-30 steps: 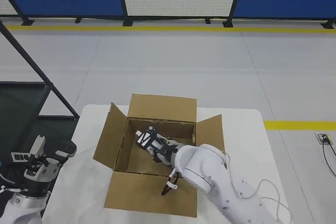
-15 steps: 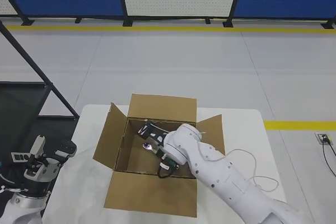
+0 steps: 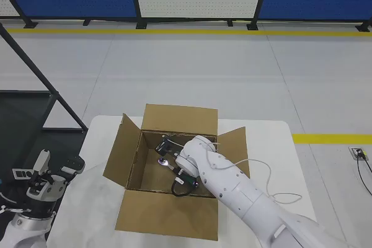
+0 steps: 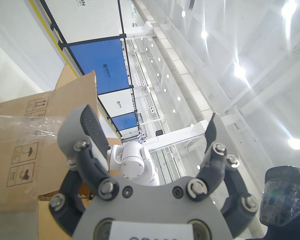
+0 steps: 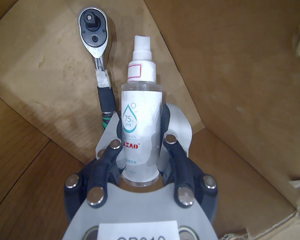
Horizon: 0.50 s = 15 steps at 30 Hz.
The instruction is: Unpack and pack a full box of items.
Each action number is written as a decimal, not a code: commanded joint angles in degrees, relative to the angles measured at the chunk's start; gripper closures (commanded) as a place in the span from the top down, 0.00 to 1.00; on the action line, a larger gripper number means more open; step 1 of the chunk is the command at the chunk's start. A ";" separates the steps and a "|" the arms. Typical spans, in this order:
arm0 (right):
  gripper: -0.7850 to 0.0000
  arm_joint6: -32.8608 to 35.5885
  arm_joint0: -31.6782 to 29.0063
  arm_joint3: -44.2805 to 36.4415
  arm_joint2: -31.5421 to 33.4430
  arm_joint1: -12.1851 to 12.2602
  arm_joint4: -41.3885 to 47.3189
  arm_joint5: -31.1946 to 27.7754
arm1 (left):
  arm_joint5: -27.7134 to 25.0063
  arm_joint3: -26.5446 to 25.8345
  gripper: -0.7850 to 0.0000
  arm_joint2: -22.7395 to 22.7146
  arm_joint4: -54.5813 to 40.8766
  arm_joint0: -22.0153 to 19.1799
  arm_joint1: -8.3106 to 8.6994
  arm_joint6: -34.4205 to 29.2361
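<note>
Spray bottle [image 5: 141, 101]: pinched in my right claw [image 5: 142, 118], arm now swung further over the box [image 3: 180, 118], beside the ratchet [image 5: 92, 31]; release probably next.

- Handle of the ratchet wrench [image 5: 93, 32] vanishes behind the right gripper [image 5: 141, 119], its end unseen.
- Base of the spray bottle [image 5: 141, 96] shows just above the gripper's mounting plate.
- Seen from above, the right arm [image 3: 226, 183] masks much of the box [image 3: 180, 118] floor.
</note>
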 commanded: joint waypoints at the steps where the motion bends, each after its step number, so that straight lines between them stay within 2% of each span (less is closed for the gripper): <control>1: 0.39 -0.33 0.40 1.49 -0.21 -0.59 0.19 -0.36 | 0.00 0.00 1.00 0.00 0.00 0.00 0.00 0.00; 11: 0.39 -1.99 1.94 5.56 0.03 -2.65 1.09 -2.45 | 0.00 0.00 1.00 0.00 0.00 0.00 0.00 0.00; 15: 0.45 -2.13 1.85 5.54 0.35 -2.84 0.72 -2.96 | 0.00 0.00 1.00 0.00 0.00 0.00 0.00 0.00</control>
